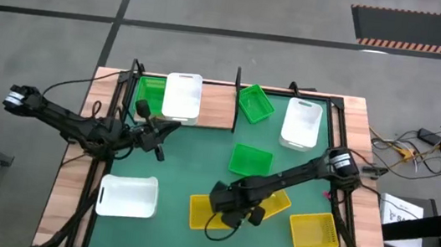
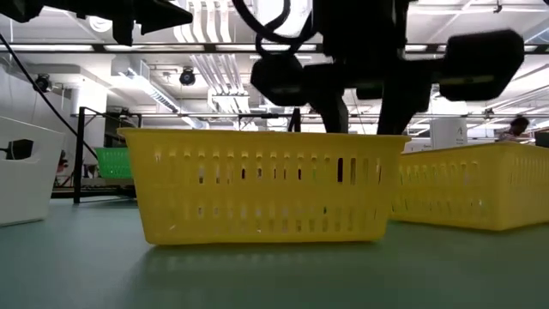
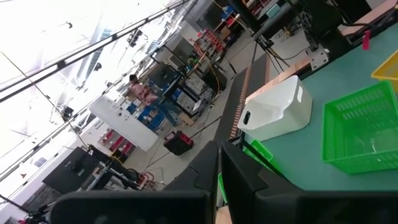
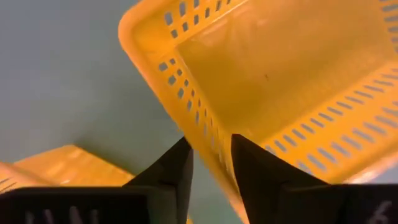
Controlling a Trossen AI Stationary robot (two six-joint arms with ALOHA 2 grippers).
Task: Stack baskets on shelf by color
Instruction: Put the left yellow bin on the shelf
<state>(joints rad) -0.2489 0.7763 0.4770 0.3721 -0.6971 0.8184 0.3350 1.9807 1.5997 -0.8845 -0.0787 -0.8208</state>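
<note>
— High view first: what lies on the green mat (image 1: 199, 159)?
— One wooden shelf (image 1: 216, 106) at upper centre, and nine baskets: three green, three white, three yellow.
— Where exactly?
— A green basket (image 1: 151, 94) and a white basket (image 1: 182, 98) sit on the shelf. The other seven are on the mat; the three yellow ones are along the bottom.
— And the arms?
— Two. The right gripper (image 1: 230, 217), bottom centre, has its fingers parted astride the wall of a yellow basket (image 1: 200, 210). The left gripper (image 1: 161, 129), fingers pressed together, is empty just below the shelf.
</note>
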